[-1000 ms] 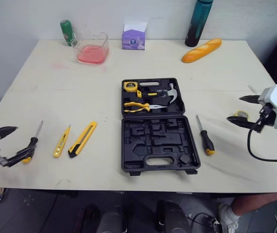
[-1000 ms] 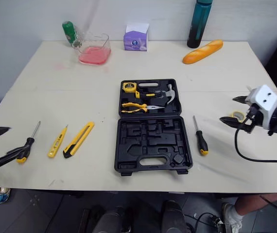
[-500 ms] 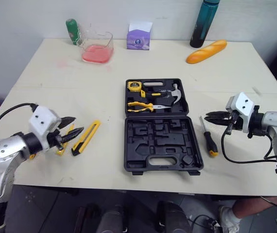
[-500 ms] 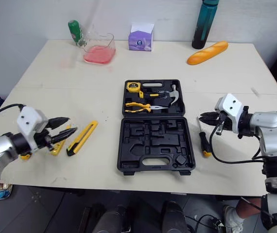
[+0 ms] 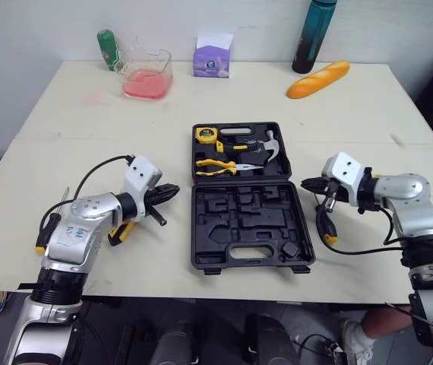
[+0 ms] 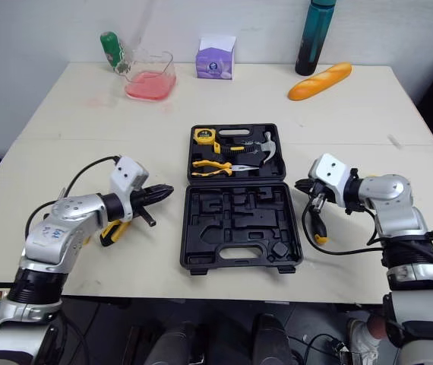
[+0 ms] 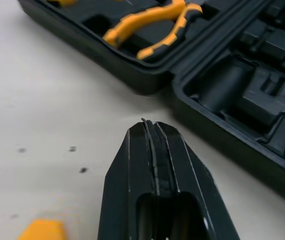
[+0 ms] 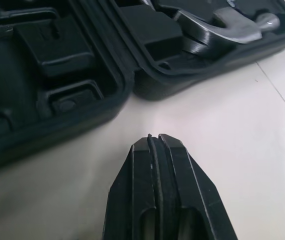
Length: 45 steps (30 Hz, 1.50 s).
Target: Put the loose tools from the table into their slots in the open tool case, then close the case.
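On the bench, near its left edge, lies a screwdriver. Left tool, pressed together and empty, hovers beside the open tool case. Right tool, likewise closed, is just beside a second screwdriver right of the case.

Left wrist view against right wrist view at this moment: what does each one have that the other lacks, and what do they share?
The left wrist view has, and the right lacks: the yellow-handled pliers seated in their slot, a yellow tool end lying on the table, and the left gripper, shut. The right wrist view has, and the left lacks: the hammer in its slot and the right gripper, shut. Shared: the open tool case with empty moulded slots, and bare table ahead of each gripper.
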Available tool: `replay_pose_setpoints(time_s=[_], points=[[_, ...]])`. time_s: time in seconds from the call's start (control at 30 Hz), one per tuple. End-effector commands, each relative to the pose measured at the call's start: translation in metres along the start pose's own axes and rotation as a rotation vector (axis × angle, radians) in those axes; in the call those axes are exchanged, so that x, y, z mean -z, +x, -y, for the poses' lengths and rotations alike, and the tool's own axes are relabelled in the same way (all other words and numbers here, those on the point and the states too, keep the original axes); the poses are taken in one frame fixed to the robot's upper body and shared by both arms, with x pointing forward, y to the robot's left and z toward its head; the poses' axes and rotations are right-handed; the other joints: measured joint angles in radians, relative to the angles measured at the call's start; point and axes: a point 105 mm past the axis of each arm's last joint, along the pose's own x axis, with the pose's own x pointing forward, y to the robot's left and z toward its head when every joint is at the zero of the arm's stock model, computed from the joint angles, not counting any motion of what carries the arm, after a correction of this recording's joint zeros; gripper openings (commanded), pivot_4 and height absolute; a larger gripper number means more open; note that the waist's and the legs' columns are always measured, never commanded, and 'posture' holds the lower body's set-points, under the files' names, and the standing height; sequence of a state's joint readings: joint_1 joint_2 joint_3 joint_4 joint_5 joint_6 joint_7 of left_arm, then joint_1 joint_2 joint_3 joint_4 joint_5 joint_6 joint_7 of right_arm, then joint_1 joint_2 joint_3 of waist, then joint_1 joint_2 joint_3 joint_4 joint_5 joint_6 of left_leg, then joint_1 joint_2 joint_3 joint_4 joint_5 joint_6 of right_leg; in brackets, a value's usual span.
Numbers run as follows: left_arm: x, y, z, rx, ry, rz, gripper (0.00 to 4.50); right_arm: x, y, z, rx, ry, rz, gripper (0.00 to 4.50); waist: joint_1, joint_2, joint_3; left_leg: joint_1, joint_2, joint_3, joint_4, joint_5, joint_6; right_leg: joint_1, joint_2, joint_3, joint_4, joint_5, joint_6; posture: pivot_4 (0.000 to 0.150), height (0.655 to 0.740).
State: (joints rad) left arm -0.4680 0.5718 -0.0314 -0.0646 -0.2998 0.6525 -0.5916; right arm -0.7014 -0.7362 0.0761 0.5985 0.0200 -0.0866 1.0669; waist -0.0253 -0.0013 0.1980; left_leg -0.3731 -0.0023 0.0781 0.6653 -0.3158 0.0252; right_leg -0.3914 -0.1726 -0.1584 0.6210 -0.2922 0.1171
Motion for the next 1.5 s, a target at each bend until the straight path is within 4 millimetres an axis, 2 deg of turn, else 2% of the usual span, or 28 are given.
replay_pose_setpoints(time_s=[0.03,0.2,0.53,0.63,0.83,0.93,1.03,1.2,1.33,1.5], points=[[-0.006,0.004,-0.008,-0.026,0.007,0.017,0.04,-0.009,-0.002,0.014,0.057,-0.030,0.008,0.00,0.001,0.000,0.000,-0.001,0.000,0.000,0.000,0.000,0.000,0.000,0.000,0.000,0.000,0.000,0.000,0.150,0.7400],[-0.002,0.013,-0.008,-0.015,0.014,-0.005,0.04,-0.008,0.005,0.015,0.060,-0.035,-0.016,0.00,0.000,0.000,0.000,-0.001,0.000,-0.001,0.002,0.000,0.000,0.000,0.000,0.000,0.000,0.000,0.000,0.150,0.7400],[-0.007,0.035,-0.009,0.014,0.022,0.008,0.04,-0.013,0.021,0.012,0.038,-0.044,0.005,0.00,0.000,0.000,0.000,-0.001,0.000,-0.001,0.002,0.000,0.000,0.000,0.000,-0.001,0.000,0.000,0.000,0.150,0.7400],[-0.006,0.043,-0.005,0.042,0.017,0.004,0.04,-0.014,0.024,0.011,0.031,-0.044,0.011,0.00,0.000,0.000,0.000,-0.001,0.000,-0.001,0.002,0.000,0.000,0.000,0.000,-0.001,0.000,0.000,0.000,0.150,0.7400],[-0.008,0.052,-0.004,0.033,0.055,0.032,0.04,-0.016,0.030,0.003,0.000,-0.049,0.027,0.00,-0.002,0.000,0.000,-0.001,0.000,-0.001,0.002,0.000,0.000,0.000,0.000,-0.001,0.000,0.000,0.000,0.150,0.7400],[-0.001,0.054,-0.001,0.056,0.071,0.012,0.04,-0.017,0.036,-0.005,-0.028,-0.053,0.033,0.00,-0.002,0.000,0.000,-0.001,0.000,-0.001,0.002,0.000,0.000,0.000,0.001,-0.001,0.000,0.000,0.000,0.150,0.7400],[-0.004,0.054,0.003,0.074,0.077,0.036,0.04,-0.021,0.039,-0.011,-0.050,-0.061,0.056,0.00,-0.003,0.000,0.000,-0.001,0.000,-0.001,0.002,0.000,0.000,0.000,0.001,-0.001,0.000,0.000,0.000,0.150,0.7400],[-0.006,0.041,0.009,0.104,0.123,0.061,0.04,-0.033,0.040,-0.022,-0.099,-0.084,0.094,0.00,-0.007,0.000,0.000,-0.001,0.001,0.000,0.001,0.000,0.000,0.000,0.001,0.000,0.000,0.000,0.000,0.150,0.7400],[-0.011,0.029,0.012,0.102,0.164,0.087,0.04,-0.042,0.042,-0.040,-0.158,-0.094,0.120,0.00,-0.006,0.000,0.000,-0.001,0.002,0.000,0.001,-0.001,-0.001,-0.001,0.003,0.000,0.000,0.000,0.000,0.150,0.7400],[-0.001,0.015,0.013,0.094,0.178,0.047,0.04,-0.048,0.042,-0.061,-0.213,-0.088,0.123,0.00,-0.003,0.000,0.000,-0.001,0.002,0.000,0.002,-0.001,-0.001,-0.001,0.003,0.000,0.000,0.000,0.000,0.150,0.7400]])
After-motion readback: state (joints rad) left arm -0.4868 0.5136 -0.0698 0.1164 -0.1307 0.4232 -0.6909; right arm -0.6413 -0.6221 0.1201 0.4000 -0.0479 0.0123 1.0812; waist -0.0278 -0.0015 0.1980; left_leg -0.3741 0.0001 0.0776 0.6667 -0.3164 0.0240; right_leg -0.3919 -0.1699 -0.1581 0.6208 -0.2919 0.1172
